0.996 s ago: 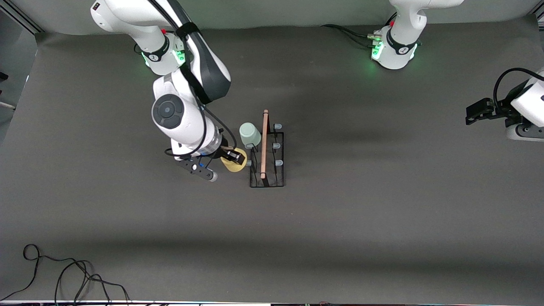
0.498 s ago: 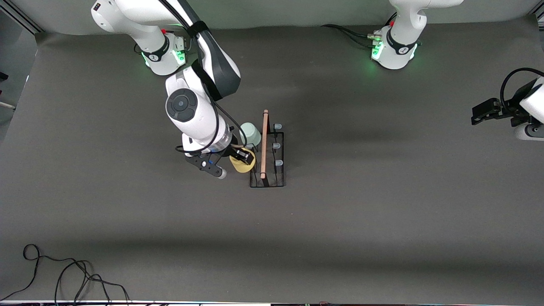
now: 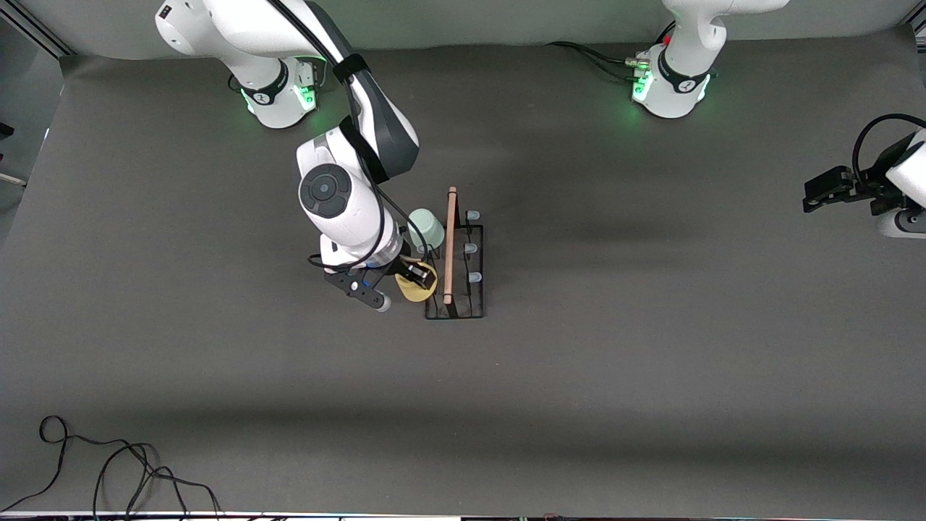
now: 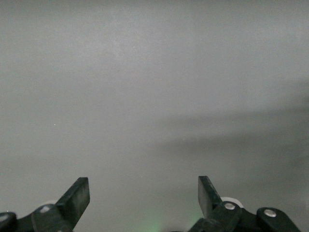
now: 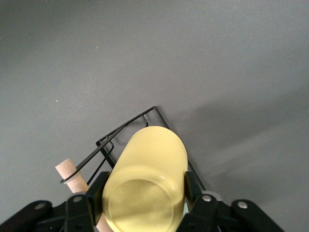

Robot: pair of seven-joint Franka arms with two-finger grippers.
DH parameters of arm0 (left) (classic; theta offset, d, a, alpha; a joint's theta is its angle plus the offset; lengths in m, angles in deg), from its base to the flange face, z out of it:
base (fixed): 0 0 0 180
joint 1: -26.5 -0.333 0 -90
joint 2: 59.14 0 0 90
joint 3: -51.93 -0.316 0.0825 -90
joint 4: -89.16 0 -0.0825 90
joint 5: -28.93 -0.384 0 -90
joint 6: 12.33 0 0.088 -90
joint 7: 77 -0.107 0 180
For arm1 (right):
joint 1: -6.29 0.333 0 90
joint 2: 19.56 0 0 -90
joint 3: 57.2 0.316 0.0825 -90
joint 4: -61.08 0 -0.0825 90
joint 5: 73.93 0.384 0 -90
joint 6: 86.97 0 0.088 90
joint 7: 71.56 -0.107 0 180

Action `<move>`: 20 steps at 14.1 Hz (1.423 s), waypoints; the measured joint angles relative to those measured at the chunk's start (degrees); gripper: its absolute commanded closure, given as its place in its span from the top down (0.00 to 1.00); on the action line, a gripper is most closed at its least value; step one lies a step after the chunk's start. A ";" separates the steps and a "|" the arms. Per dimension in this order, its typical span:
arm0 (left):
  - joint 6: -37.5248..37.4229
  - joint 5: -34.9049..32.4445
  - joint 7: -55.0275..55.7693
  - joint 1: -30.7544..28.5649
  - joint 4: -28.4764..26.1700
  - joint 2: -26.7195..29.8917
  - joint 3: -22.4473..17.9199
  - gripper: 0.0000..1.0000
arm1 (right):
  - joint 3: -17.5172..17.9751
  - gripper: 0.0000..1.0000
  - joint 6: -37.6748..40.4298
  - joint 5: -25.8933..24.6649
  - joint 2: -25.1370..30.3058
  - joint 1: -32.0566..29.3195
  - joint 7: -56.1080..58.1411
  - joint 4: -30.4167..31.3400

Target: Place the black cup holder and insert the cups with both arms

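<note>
The black cup holder (image 3: 454, 278) stands mid-table, its light wooden rod (image 3: 451, 242) on top and pale blue peg caps (image 3: 472, 248) showing. A pale green cup (image 3: 426, 229) sits upturned on a peg on the side toward the right arm's end. My right gripper (image 3: 413, 273) is shut on the yellow cup (image 3: 415, 291) at that same side of the holder. The right wrist view has this yellow cup (image 5: 147, 176) between the fingers (image 5: 99, 186), over the holder's wire frame (image 5: 126, 126). My left gripper (image 3: 810, 197) waits open over the table's left-arm end, holding nothing (image 4: 143, 195).
A grey mat (image 3: 579, 376) covers the table. Loose black cables (image 3: 108, 463) lie at the corner nearest the camera at the right arm's end. The two green-lit bases (image 3: 669, 87) stand along the edge farthest from the camera.
My right arm has carried the yellow cup sideways up against the holder. My left gripper drew back slightly toward the table's end, then held still.
</note>
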State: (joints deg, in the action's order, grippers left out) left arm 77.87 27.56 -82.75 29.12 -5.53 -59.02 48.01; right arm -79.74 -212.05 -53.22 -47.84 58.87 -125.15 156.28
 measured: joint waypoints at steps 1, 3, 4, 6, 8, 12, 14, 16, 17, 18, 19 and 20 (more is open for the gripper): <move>0.04 0.00 0.01 0.00 0.02 0.10 0.03 1.00 | 0.00 1.00 -0.01 0.00 0.00 0.00 -0.05 -0.01; 0.12 0.00 0.04 0.00 0.03 0.28 0.04 1.00 | -0.02 1.00 -0.03 0.00 0.01 0.00 -0.08 -0.09; 0.16 0.00 0.22 0.01 0.03 0.40 0.05 1.00 | -0.10 1.00 -0.05 0.00 0.07 0.00 -0.08 -0.17; 0.16 0.00 2.58 0.06 0.03 0.62 0.28 1.00 | -0.58 1.00 0.36 -0.04 0.77 -0.04 -0.03 -0.32; 0.13 0.00 4.23 0.07 0.03 0.75 0.43 1.00 | -2.29 1.00 3.76 -0.38 2.63 -0.14 1.47 -0.91; 0.11 0.00 5.13 0.05 0.02 0.79 0.40 1.00 | -10.60 1.00 19.84 -0.68 8.95 -0.63 12.95 -3.69; 0.11 0.01 5.31 0.06 0.01 0.79 0.42 1.00 | -15.02 1.00 26.88 -3.09 12.76 -0.79 19.26 -4.56; 0.15 0.04 5.39 0.11 -0.01 0.79 0.49 1.00 | -17.46 1.00 32.52 -8.21 16.62 -1.04 23.91 -5.09; 0.17 0.04 5.55 0.17 -0.01 0.77 0.53 1.00 | -18.26 1.00 34.73 -10.09 18.45 -1.12 25.83 -5.28; 0.19 0.04 5.69 0.22 -0.01 0.76 0.57 1.00 | -19.22 1.00 36.43 -11.47 20.12 -1.11 27.61 -5.35; 0.20 0.04 5.80 0.24 -0.01 0.75 0.64 1.00 | -20.40 1.00 37.65 -12.74 21.51 -1.11 29.58 -5.38; 0.20 0.04 5.90 0.24 -0.01 0.74 0.68 1.00 | -21.67 1.00 38.46 -14.21 22.62 -1.13 32.01 -5.40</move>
State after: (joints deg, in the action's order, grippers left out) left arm 78.07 27.60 -76.84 29.36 -5.54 -58.28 48.69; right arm -101.42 -173.59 -67.43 -25.21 57.74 -93.15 150.88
